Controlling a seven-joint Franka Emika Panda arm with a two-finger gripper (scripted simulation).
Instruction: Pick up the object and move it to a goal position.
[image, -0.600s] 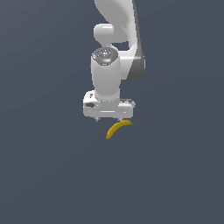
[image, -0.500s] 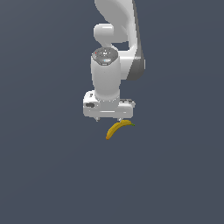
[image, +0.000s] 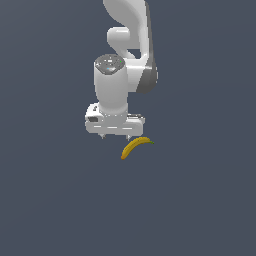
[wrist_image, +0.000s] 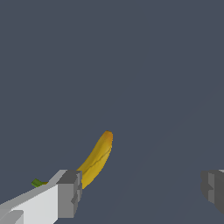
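Observation:
The object, a small curved yellow banana (image: 135, 146) with a dark green stem tip, lies on the flat grey surface. My white gripper (image: 115, 136) hangs just above the surface, beside the banana and toward the exterior view's left of it. Its two fingers stand wide apart, so it is open and holds nothing. In the wrist view the banana (wrist_image: 97, 158) lies outside the gap of the gripper (wrist_image: 142, 190), running past one grey fingertip (wrist_image: 70, 192), which hides its stem end in part. The other fingertip (wrist_image: 213, 186) is far from it.
A plain dark grey floor (image: 60, 210) fills both views. The white arm (image: 127, 45) rises from the gripper to the top edge of the exterior view.
The gripper has shifted a little toward the exterior view's left, away from the banana. The banana has not moved and the fingers are still apart.

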